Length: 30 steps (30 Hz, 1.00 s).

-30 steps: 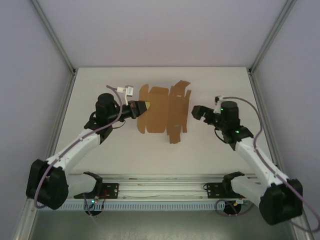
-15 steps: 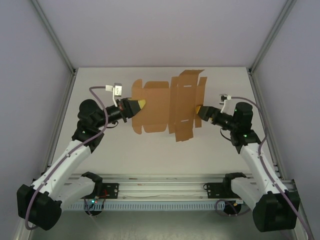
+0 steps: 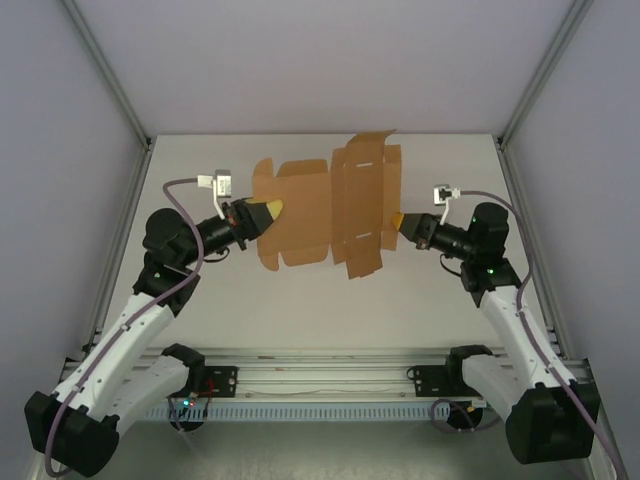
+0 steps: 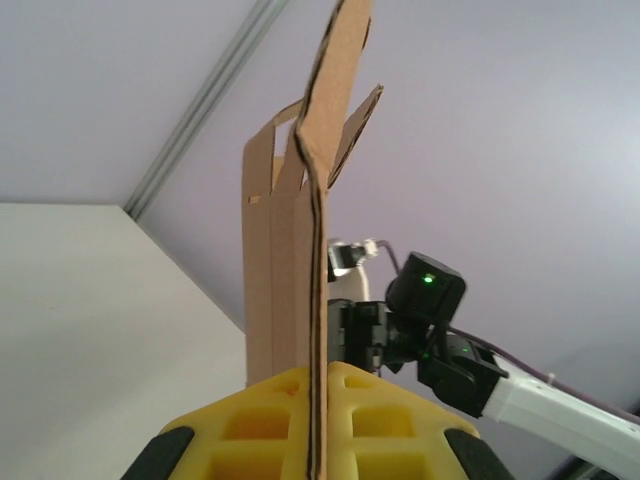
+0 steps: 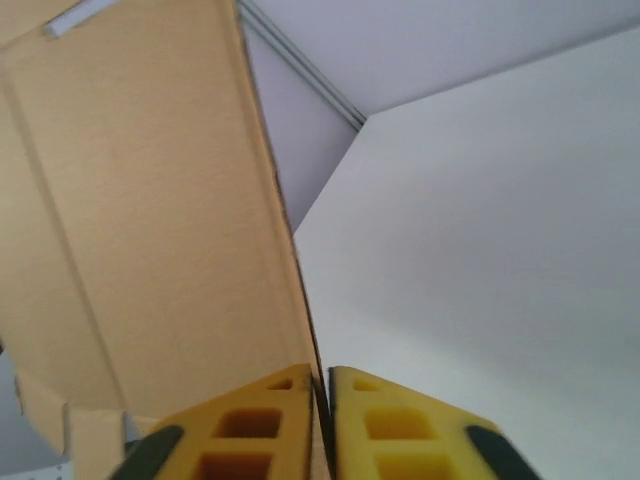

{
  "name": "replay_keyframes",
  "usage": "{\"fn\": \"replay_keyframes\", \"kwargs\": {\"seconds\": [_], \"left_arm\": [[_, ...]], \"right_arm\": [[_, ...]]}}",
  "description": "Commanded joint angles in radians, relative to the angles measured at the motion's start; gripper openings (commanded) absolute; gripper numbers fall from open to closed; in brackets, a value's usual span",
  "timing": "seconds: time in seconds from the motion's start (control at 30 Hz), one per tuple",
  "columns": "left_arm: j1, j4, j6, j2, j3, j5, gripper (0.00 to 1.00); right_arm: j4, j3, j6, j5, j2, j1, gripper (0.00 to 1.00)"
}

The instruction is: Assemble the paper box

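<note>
The paper box [image 3: 318, 210], an unfolded kraft sheet, is hanging well above the white worktop [image 3: 300, 300], toward 12 o'clock of its middle. The left tool [image 3: 272, 209] is clamping the sheet's 9 o'clock edge, its yellow fingers [image 4: 250, 425] pressing together on the cardboard. The right tool [image 3: 401, 218] is pinching the 3 o'clock edge, its own fingers [image 5: 400, 425] closing on it.

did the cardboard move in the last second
Yes. The cardboard has shifted toward the table's far edge; its top flap now reaches that edge in the overhead view.
</note>
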<state>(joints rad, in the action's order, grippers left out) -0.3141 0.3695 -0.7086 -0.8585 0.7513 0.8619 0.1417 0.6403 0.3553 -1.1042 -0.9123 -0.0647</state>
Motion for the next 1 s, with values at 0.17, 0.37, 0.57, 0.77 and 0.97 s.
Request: {"fn": "replay_keyframes", "kwargs": {"seconds": [0.17,0.37,0.57,0.77,0.97], "left_arm": [[0.002,-0.056,0.039,0.033,-0.079,-0.097,0.00],[0.001,-0.362,0.137,0.048,-0.084,-0.391,0.99],[0.003,-0.590,0.176,0.047,-0.139,-0.719,1.00],[0.004,-0.573,0.173,0.021,-0.195,-0.757,1.00],[0.004,-0.530,0.191,-0.093,-0.136,-0.677,1.00]], "right_arm": [[-0.008,0.014,-0.113,-0.031,-0.002,0.002,0.00],[-0.273,0.059,-0.375,0.275,-0.009,-0.077,0.00],[-0.361,0.095,-0.562,0.572,-0.180,-0.244,0.00],[-0.332,0.148,-0.759,0.927,-0.368,-0.417,0.00],[-0.117,0.135,-1.113,1.225,-0.512,-0.559,0.00]]}}
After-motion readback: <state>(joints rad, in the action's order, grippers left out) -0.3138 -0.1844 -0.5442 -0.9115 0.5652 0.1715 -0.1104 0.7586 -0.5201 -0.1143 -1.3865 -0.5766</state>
